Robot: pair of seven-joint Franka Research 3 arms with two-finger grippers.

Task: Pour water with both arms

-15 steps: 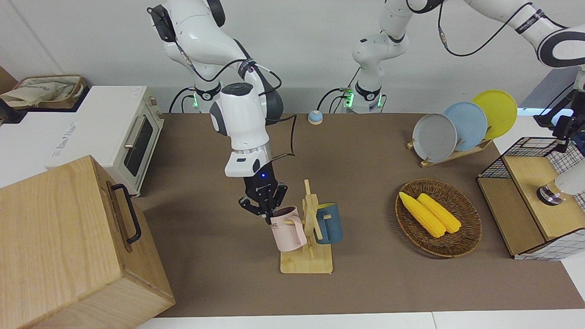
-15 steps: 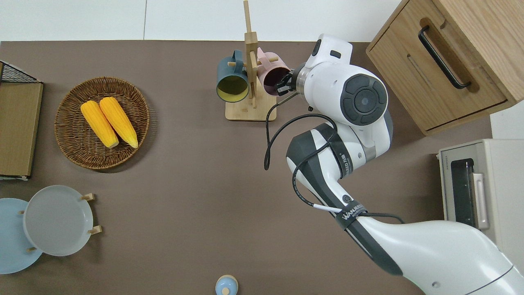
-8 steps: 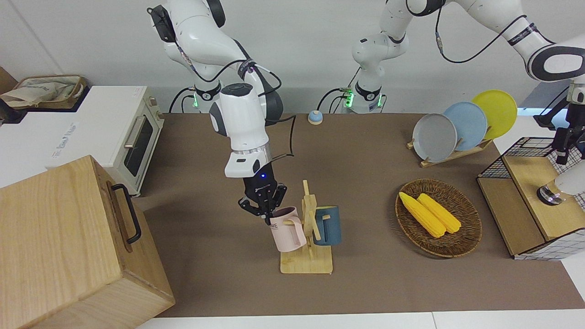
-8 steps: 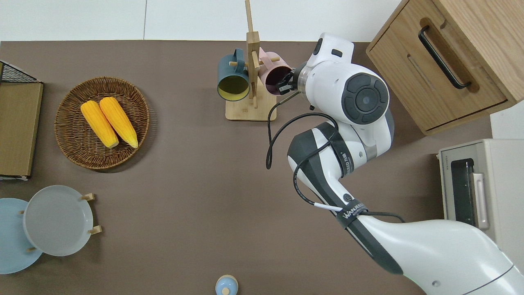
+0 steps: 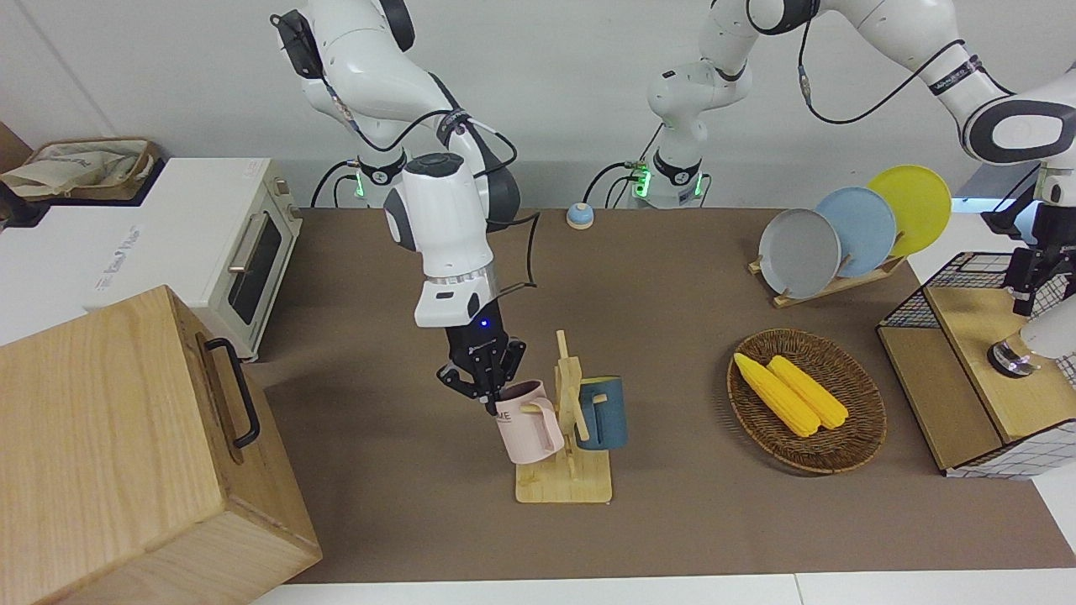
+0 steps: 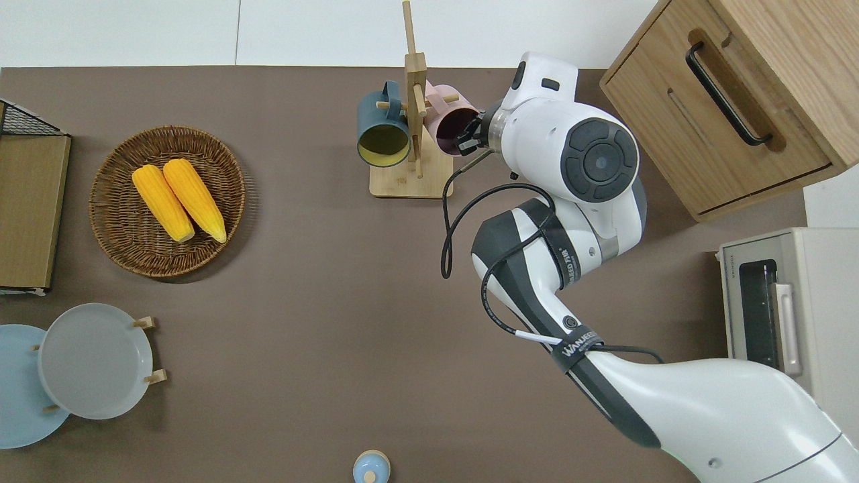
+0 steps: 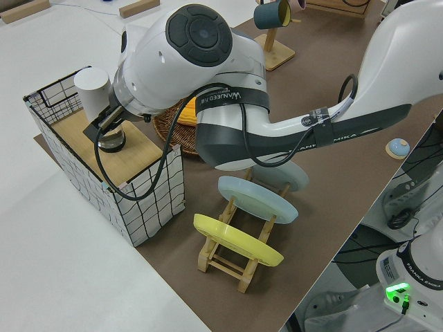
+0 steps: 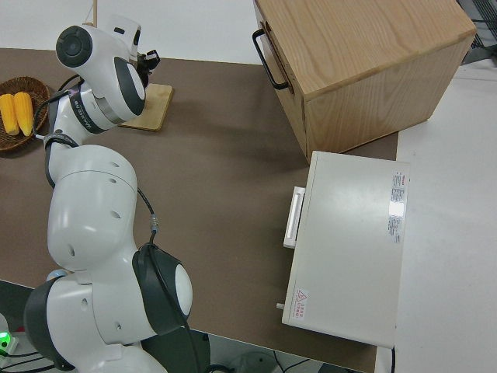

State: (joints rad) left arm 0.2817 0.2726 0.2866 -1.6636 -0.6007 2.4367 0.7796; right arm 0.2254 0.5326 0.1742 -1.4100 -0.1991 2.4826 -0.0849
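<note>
White and jointed, the right arm [image 5: 437, 210] reaches down from its base to the wooden rack [image 5: 565, 483] near the table's middle, its wrist tipped toward the pink mug [image 5: 528, 424]. The right gripper [image 5: 490, 395] sits at that mug's rim, one finger inside the mouth and one outside, pinching the wall, as the overhead view suggests. The pink mug hangs tilted on a rack peg by its handle, on the side toward the right arm's end of the table; a blue mug [image 5: 602, 413] hangs on the opposite side of the post. The left arm [image 5: 1000, 126] stretches out to the wire crate [image 5: 967, 277] at its own end of the table, its gripper [image 5: 1027, 281] hanging over the wooden shelf [image 5: 983, 353] inside. A steel-based white cup [image 7: 104, 114] stands on that shelf, and in the left side view the left gripper's fingers can be seen, spread open. No water is visible in either mug. In the right side view the arm hides both mugs.
</note>
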